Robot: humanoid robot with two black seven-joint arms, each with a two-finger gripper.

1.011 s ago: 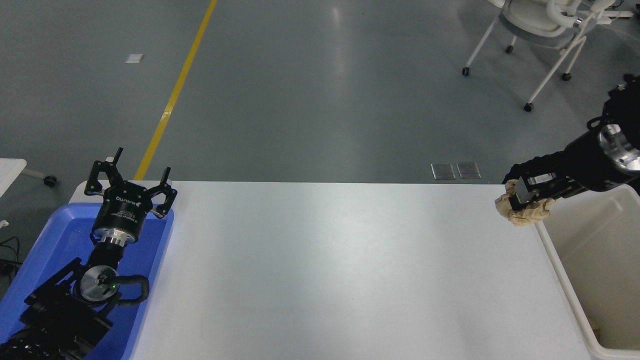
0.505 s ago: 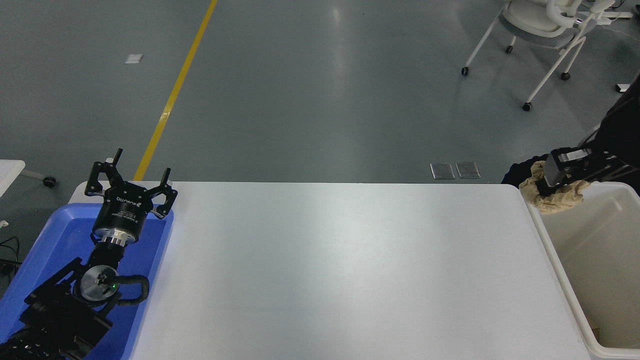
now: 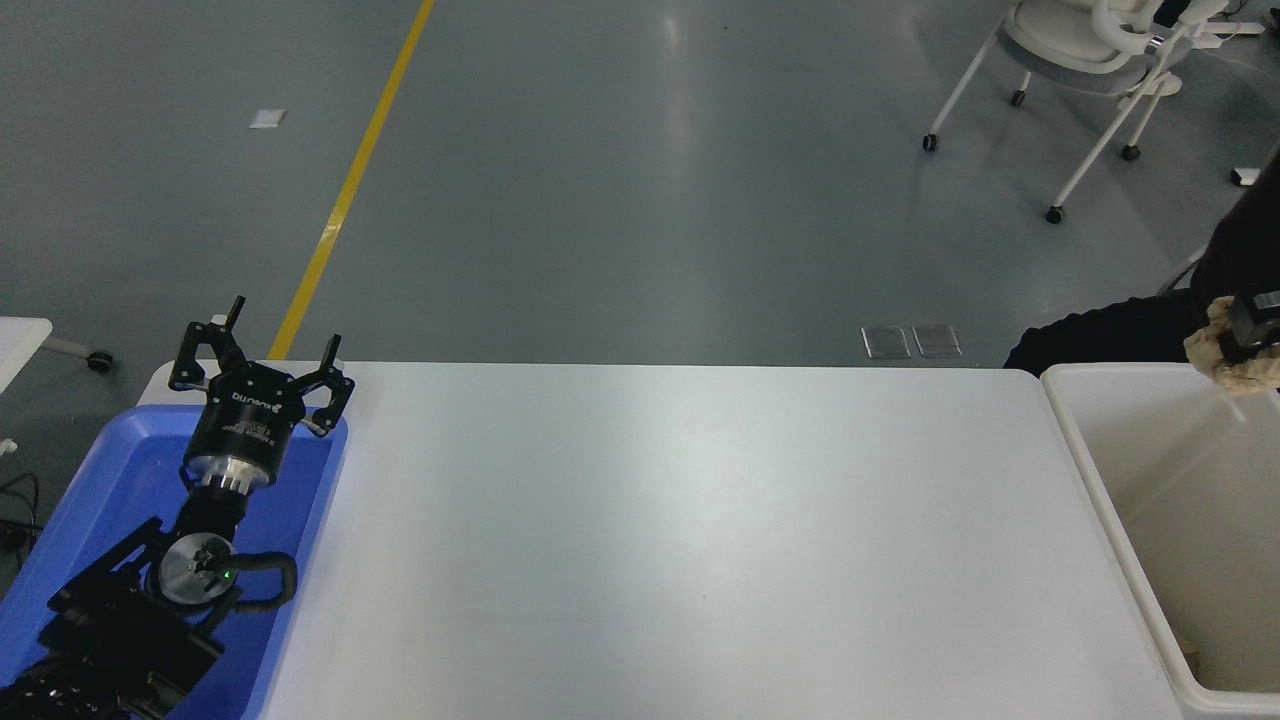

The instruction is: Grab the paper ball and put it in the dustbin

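Observation:
The tan-brown paper ball (image 3: 1228, 352) hangs at the picture's right edge, held in my right gripper (image 3: 1252, 335), which is shut on it and mostly cut off by the frame. The ball is over the far part of the off-white dustbin (image 3: 1090, 470), which stands at the table's right end with deep beige inner walls. My left gripper (image 3: 262, 362) is open and parked at the lower left, over the blue tray.
A shallow blue tray (image 3: 90, 480) lies at the table's left end under the left arm. The white table (image 3: 680, 540) spans the middle. A white wheeled chair (image 3: 1085, 60) stands on the grey floor beyond, and a yellow floor line (image 3: 350, 180) runs at the left.
My right gripper has carried the paper ball to the right, from above the table's far right corner to over the dustbin, and has moved mostly out of frame. The left arm has not moved.

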